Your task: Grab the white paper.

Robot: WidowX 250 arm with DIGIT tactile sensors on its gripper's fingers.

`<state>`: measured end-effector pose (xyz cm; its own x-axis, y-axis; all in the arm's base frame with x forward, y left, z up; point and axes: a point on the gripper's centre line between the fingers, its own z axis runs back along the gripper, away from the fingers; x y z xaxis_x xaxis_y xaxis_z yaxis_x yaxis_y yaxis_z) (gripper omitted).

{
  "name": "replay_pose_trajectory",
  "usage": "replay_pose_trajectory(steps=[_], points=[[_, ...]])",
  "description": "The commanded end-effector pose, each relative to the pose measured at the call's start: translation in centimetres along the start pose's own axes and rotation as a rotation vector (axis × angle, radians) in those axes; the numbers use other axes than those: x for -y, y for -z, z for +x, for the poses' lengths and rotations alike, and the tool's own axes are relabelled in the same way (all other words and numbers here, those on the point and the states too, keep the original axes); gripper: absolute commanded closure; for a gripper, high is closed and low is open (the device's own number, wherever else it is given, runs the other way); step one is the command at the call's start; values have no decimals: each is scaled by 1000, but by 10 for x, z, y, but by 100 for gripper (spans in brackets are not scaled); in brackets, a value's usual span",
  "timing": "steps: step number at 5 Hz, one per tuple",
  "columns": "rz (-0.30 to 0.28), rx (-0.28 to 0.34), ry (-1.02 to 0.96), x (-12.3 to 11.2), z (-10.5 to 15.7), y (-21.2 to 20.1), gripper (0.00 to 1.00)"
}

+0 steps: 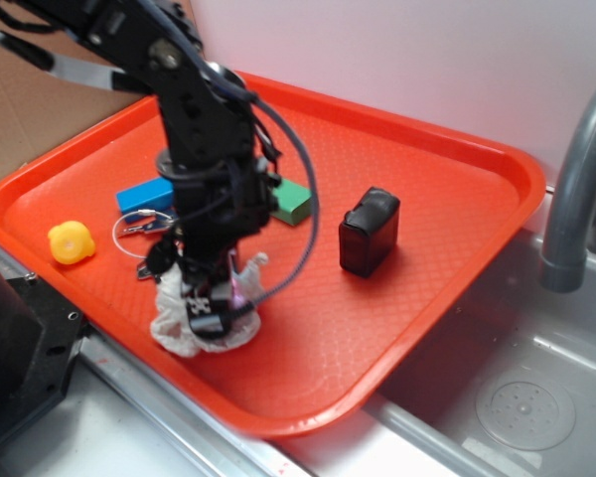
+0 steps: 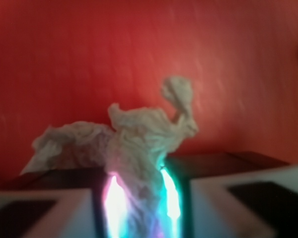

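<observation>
The white paper point(image 1: 174, 320) is a wrinkled wad lying near the front edge of the red tray point(image 1: 457, 169). My gripper point(image 1: 215, 306) reaches straight down into it. In the wrist view the white paper point(image 2: 139, 139) is pinched between the two lit fingers point(image 2: 115, 203), with crumpled folds sticking out above and to the left. My gripper point(image 2: 141, 208) is shut on the wad.
A green block point(image 1: 292, 203) and a blue block point(image 1: 142, 196) lie behind the arm. A yellow toy point(image 1: 70, 241) sits at the tray's left and a black box point(image 1: 369, 231) to the right. Keys on a ring point(image 1: 139, 231) lie close by. A grey tap point(image 1: 576, 189) rises over the sink.
</observation>
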<state>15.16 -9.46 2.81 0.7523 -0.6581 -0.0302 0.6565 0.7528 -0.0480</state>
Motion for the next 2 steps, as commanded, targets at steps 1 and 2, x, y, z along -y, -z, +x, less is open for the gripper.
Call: replay_pose_trajectory(steps=[1,2], points=[[85,14,-474,-22,-59,-98,100],[120,48,-726,-29,-81,-148,100]])
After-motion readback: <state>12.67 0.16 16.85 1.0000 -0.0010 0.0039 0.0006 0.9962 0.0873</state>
